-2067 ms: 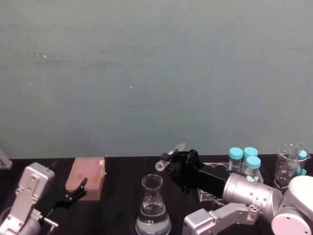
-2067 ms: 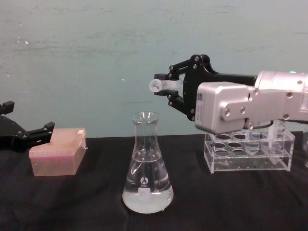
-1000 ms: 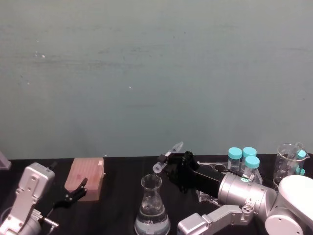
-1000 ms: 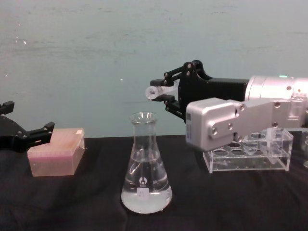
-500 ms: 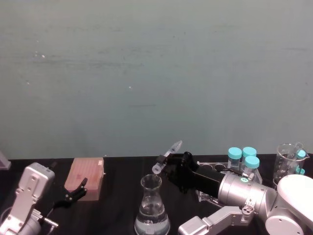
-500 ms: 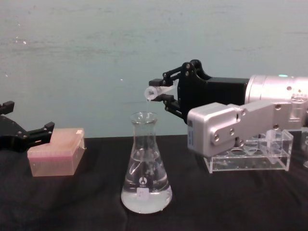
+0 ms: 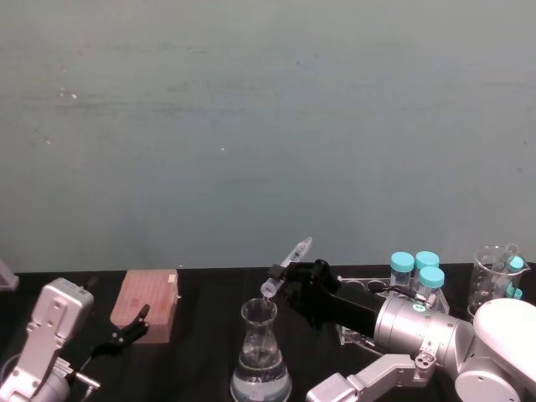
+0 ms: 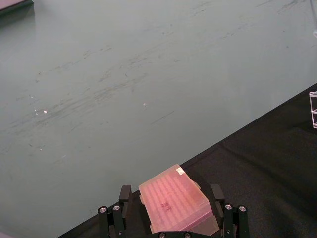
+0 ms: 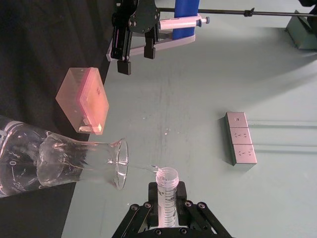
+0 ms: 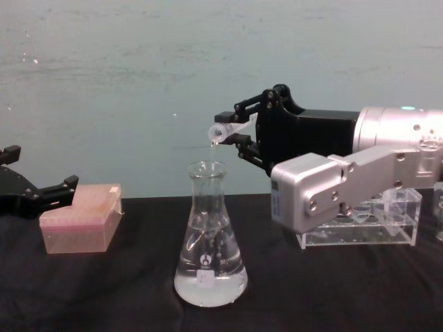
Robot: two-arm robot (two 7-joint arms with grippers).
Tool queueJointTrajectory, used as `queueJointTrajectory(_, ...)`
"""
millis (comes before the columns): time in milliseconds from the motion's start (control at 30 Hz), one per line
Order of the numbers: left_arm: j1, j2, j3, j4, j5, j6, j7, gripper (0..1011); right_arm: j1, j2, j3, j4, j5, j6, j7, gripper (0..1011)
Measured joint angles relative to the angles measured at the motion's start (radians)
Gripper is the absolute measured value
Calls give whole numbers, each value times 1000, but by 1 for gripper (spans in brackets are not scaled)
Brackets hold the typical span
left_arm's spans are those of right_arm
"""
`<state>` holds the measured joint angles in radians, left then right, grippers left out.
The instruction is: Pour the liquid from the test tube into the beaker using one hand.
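Tube (image 10: 221,131) gripped in right end effector (image 10: 233,129), above beaker (image 10: 210,238).

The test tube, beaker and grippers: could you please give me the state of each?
Test tube: tilted, mouth above the beaker, pouring a thin stream.
Beaker: upright, partly filled with clear liquid.
Right gripper: shut on the test tube.
Left gripper: open, idle by the pink box.
Capped tubes: upright in the rack.
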<state>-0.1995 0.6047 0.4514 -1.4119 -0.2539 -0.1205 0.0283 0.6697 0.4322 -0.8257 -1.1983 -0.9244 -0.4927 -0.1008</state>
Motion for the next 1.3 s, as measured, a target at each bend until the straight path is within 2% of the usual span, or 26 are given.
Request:
queueJointTrajectory(700, 0, 0, 0, 0, 0, 0, 0, 1000, 27, 16, -35, 3, -61, 11, -53, 198)
queueJointTrajectory(1300, 0, 0, 0, 0, 0, 0, 0, 1000, 39, 17, -45, 13, -66, 23, -60, 198)
